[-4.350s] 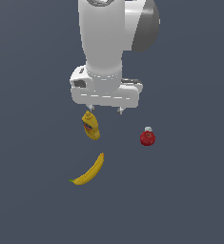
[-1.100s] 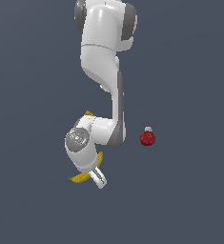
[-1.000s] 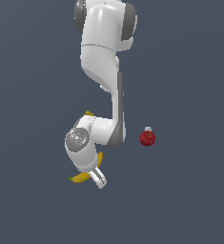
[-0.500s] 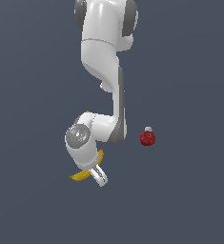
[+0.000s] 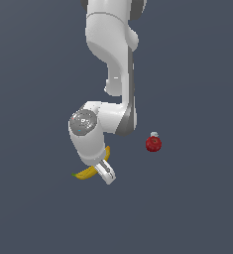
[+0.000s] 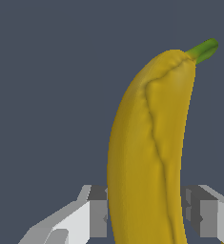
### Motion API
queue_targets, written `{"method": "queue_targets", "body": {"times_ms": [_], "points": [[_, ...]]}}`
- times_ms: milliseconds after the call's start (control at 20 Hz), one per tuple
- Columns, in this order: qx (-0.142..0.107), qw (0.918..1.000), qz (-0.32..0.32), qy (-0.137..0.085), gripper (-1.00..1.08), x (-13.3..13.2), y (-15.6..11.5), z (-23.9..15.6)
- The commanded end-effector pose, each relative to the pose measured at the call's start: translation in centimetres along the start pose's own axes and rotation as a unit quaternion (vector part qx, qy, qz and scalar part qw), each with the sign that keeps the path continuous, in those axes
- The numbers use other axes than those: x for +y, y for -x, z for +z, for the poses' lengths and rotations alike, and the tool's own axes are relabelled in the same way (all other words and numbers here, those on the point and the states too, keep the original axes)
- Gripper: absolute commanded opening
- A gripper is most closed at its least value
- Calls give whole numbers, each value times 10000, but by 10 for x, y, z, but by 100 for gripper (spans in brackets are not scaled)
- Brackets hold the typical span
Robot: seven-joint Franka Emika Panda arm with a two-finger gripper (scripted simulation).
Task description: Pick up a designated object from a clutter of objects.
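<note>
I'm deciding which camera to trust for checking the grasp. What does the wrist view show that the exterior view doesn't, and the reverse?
Only the wrist view shows a finger on each side of the fruit. Only the exterior view shows the arm and the red object with a white cap on the exterior view's right. Both show the banana at the gripper; neither confirms contact.

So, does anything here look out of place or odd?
Nothing stands out. The banana is whole and lies between the fingers; the red object sits apart, to the exterior view's right. The bottle is not visible.
</note>
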State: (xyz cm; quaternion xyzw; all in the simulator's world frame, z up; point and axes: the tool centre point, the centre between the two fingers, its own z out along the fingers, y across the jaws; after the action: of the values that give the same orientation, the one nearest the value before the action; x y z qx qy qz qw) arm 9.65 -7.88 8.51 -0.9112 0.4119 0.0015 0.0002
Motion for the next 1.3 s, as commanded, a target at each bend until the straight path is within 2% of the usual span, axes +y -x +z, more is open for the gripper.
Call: {"method": "queue_targets", "body": {"times_ms": [0,1250], "points": [[10,10000,0,-12,-100,2,9,-22],[20,10000,9,-2,-100,23,106,-262]]}}
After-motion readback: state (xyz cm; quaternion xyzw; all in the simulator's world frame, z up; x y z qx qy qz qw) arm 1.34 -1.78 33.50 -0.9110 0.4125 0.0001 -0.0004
